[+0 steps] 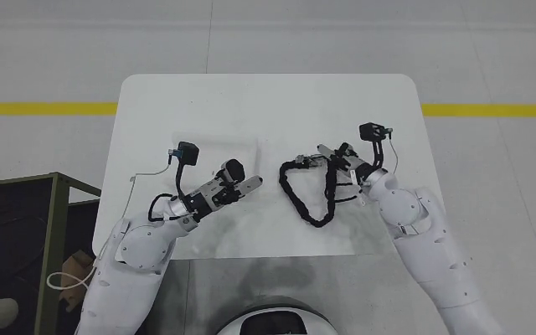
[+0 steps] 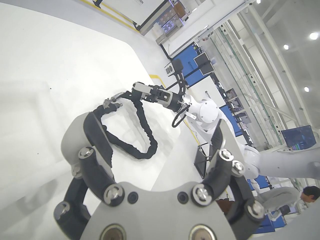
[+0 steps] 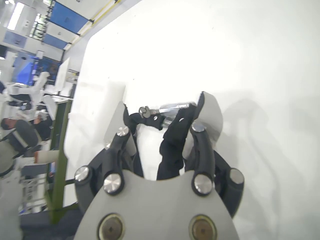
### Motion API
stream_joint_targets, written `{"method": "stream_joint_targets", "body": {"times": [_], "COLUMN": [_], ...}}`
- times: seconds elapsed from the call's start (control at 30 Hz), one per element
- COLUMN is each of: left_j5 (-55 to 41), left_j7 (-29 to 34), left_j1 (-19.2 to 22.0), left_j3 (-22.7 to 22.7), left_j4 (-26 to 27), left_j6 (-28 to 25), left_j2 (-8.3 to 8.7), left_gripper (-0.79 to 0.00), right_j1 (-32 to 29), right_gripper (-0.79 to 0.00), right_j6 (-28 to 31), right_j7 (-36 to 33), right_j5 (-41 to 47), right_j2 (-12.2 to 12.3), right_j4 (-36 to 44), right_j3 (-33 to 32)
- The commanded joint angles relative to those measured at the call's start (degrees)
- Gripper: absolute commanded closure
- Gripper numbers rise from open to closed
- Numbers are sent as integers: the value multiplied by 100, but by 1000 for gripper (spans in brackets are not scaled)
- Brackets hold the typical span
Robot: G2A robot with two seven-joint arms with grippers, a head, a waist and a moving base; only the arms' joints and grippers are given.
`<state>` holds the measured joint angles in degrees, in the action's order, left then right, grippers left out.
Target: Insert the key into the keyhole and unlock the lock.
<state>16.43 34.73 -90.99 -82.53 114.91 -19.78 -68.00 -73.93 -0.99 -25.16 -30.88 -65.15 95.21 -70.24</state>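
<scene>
We cannot find the keyhole on the lock [image 3: 172, 136]: the right gripper [image 3: 163, 101], its jaws partly open around the lock, covers part of the metal end. The little metal piece [image 3: 144, 111] at its tip is too small to identify.

Left arm [image 1: 155, 239] bent at the elbow, forearm angled in toward the middle; left gripper [image 1: 245, 179] has its jaws spread wide and empty. Right arm [image 1: 410, 213] reaches in from the opposite side, right gripper [image 1: 327, 156] with jaws partly open around the lock [image 1: 311, 220].
</scene>
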Motion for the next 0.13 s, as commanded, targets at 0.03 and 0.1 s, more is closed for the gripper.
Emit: {"method": "stream_joint_targets", "body": {"times": [0.03, 0.1], "left_j5": [0, -1], "left_j7": [0, 0], "left_j1": [0, 0], "left_j3": [0, 0], "left_j4": [0, 0], "left_j6": [0, 0], "left_j2": [0, 0], "left_gripper": [-785, -785], "right_j1": [-38, -42], "right_gripper": [-647, -714], "right_j6": [-52, -60], "right_j7": [62, 65], "right_j5": [-165, -180], "right_j2": [2, 4], "right_j4": [61, 66], "right_j3": [1, -3]}}
